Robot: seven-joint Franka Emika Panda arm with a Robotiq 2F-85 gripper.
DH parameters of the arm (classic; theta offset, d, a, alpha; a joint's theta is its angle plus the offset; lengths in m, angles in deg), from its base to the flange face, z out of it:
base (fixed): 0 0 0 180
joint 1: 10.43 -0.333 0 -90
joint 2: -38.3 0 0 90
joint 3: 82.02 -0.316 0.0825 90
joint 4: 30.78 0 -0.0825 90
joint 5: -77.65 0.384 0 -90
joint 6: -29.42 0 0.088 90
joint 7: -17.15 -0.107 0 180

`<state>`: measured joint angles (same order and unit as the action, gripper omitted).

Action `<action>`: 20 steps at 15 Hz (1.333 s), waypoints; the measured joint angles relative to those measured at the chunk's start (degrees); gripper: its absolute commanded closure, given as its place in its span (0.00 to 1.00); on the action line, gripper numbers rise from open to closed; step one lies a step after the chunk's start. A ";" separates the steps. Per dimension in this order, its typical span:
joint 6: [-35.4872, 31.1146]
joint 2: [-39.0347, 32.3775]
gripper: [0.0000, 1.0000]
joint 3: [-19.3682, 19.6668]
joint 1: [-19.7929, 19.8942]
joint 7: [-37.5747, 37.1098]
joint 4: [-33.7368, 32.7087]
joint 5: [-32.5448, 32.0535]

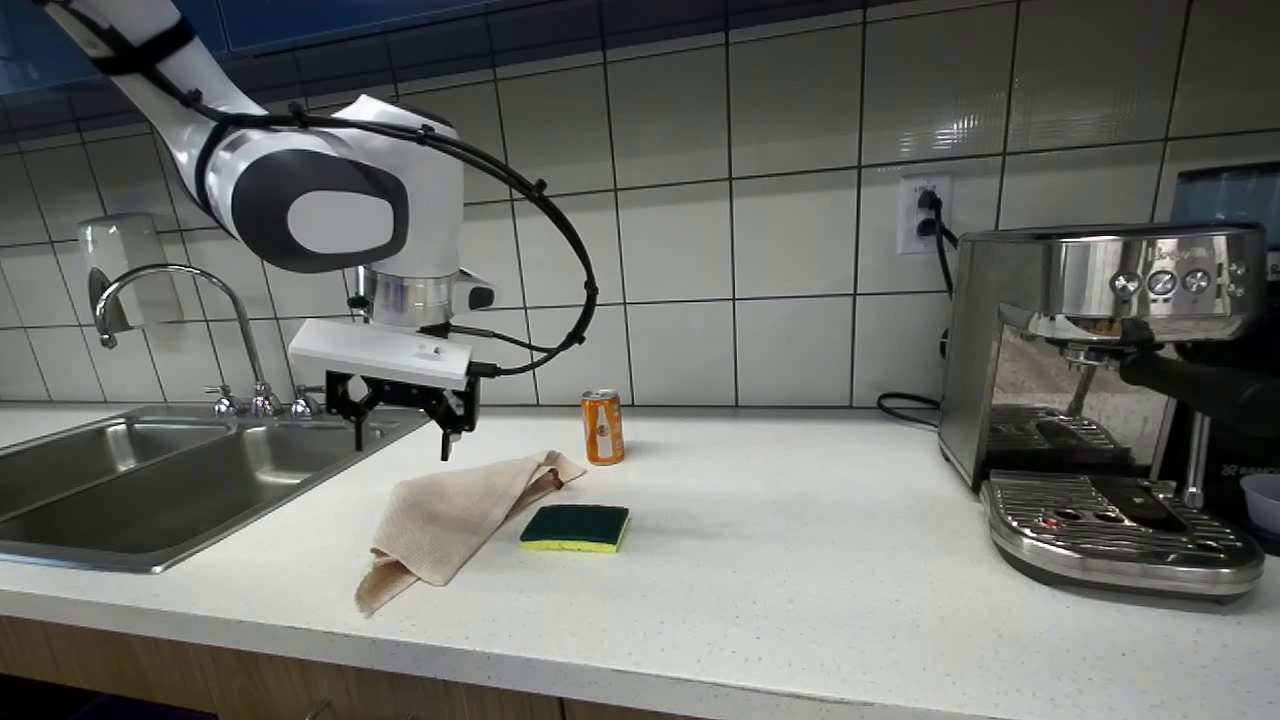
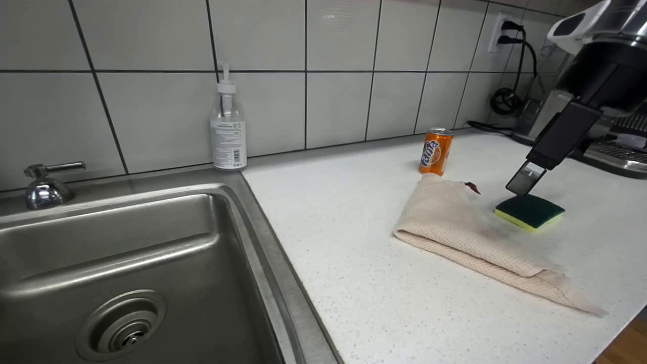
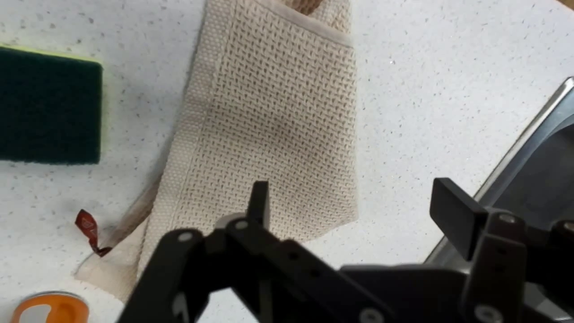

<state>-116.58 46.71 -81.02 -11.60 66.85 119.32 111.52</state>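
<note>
- I have my black two-fingered gripper [image 1: 402, 448] hanging above the speckled white countertop [image 1: 800, 560] on the white robot arm [image 1: 430, 220], its fingers spread wide apart with nothing held between them
- The beige, folded, coarsely woven cloth [image 3: 278, 125] lies on the countertop, below my fingertips and apart from them
- From the wrist view I see one finger [image 3: 258, 202] over the near part of the cloth and the other past the cloth's edge, towards the rim of the steel double-basin sink [image 1: 225, 490]
- Most of the cloth stretches beyond my fingertips, up towards the top of that view
- A small dark red fabric tag [image 3: 87, 229] sticks out at the cloth's edge
- I see the rectangular sponge [image 1: 575, 527], dark green above and bright yellow below, just beside the cloth on the side away from the sink, the two not touching
- The small orange metal can [image 1: 602, 428] stands upright near the tagged corner
- Well apart from my gripper, towards the right edge of an exterior view, I see the silver espresso machine [image 1: 1060, 390]
</note>
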 measured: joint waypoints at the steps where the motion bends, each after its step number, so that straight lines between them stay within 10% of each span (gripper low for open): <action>1: 0.00 0.00 0.00 0.07 -0.09 0.00 0.00 0.00; 20: 3.87 2.63 0.00 2.00 -0.03 -10.36 1.45 -19.21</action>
<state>-112.72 49.35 -79.03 -11.63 56.48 120.77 92.31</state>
